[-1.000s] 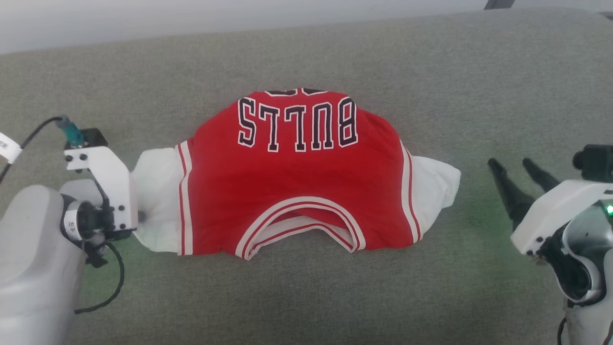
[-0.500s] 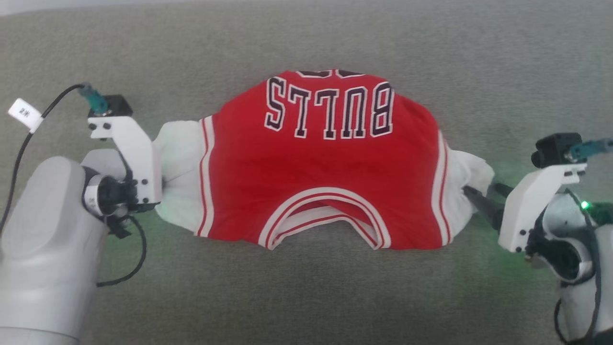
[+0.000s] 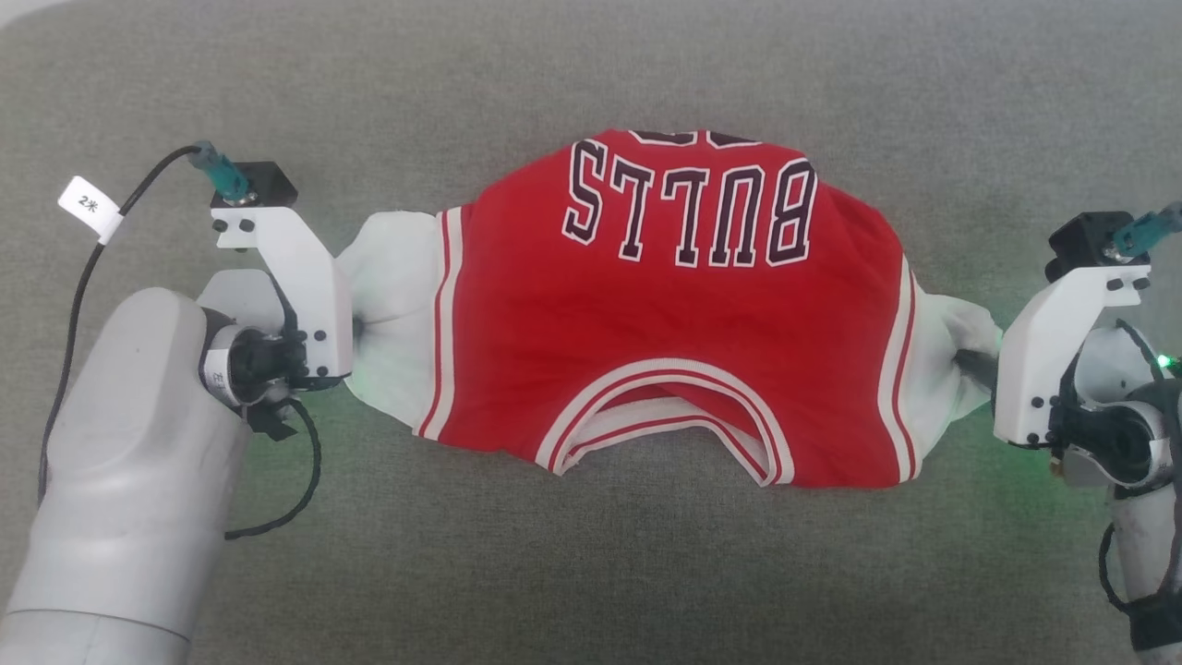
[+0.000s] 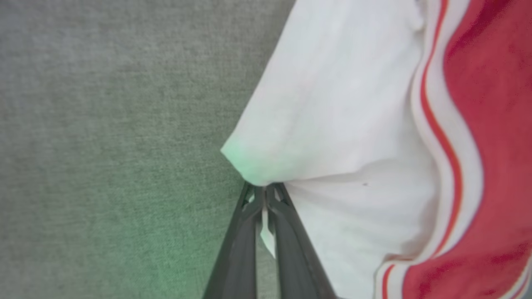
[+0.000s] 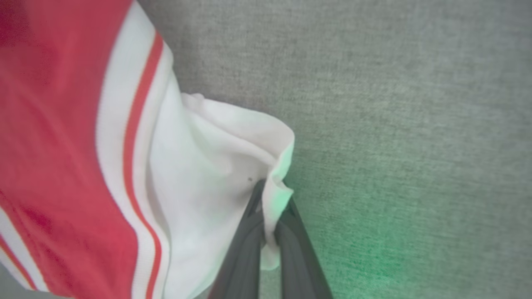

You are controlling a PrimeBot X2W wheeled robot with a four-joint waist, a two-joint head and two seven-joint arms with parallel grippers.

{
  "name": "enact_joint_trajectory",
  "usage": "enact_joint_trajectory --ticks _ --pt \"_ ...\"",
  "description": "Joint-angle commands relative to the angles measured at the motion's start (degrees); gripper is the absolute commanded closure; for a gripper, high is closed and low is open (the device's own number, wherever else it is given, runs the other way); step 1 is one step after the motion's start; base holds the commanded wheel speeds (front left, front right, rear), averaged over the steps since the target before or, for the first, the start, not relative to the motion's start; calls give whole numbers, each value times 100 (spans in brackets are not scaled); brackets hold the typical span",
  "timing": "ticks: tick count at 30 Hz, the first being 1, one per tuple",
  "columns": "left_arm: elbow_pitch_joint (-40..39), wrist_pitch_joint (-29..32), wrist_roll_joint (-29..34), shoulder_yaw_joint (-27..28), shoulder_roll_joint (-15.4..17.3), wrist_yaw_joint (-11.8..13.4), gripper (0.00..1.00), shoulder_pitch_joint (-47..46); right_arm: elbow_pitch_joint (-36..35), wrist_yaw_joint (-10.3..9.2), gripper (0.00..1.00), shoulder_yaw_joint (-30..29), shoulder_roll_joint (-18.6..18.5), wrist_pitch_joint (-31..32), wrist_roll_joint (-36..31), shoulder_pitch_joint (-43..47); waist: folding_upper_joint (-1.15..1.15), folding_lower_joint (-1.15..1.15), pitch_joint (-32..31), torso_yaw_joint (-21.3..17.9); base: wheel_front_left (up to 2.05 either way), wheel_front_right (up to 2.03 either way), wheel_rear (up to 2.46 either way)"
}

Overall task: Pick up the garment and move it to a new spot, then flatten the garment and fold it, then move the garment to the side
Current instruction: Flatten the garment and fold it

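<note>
We look down on a red shirt [image 3: 674, 369] lying in the middle of a grey woven surface [image 3: 591, 573], spread from left to right. Its collar [image 3: 665, 420], edged in red and white stripes, faces the near side and gapes open in an arch. On the far half, dark letters outlined in white [image 3: 688, 212] spell BULLS, upside down from our side. Beyond them, at the shirt's rounded far edge, we see the cut-off ends of more dark marks that we cannot read. 2 short white sleeves stick out, 1 at each end, each joined to the red body by a white band with a thin red stripe. Soft ripples cross the red cloth.

The left gripper [image 3: 358, 325] is at the left sleeve [image 3: 392, 296]. In the left wrist view its 2 dark fingers are pressed together, pinching a corner of the white hem. The right gripper [image 3: 971, 362] is at the right sleeve [image 3: 951, 332], its fingers likewise clamped tight on a bunched fold of white cloth. A green glow tints the surface beside each gripper.
</note>
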Motion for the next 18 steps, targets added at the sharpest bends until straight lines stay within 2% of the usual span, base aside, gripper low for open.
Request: enact_joint_trajectory --ticks 1,8,18 --pt "82 -30 -15 -52 -51 -16 100 53 6 2 100 53 131 95 89 49 0 0 -137 25 0 0 0" --pt "-296 40 -62 -12 73 -19 100 -136 -430 0 100 -161 75 313 319 -189 0 0 -704 47 0 0 0" --pt "-1029 315 -160 148 240 258 100 -413 -620 0 100 -395 202 208 250 -856 0 0 -1508 13 0 0 0"
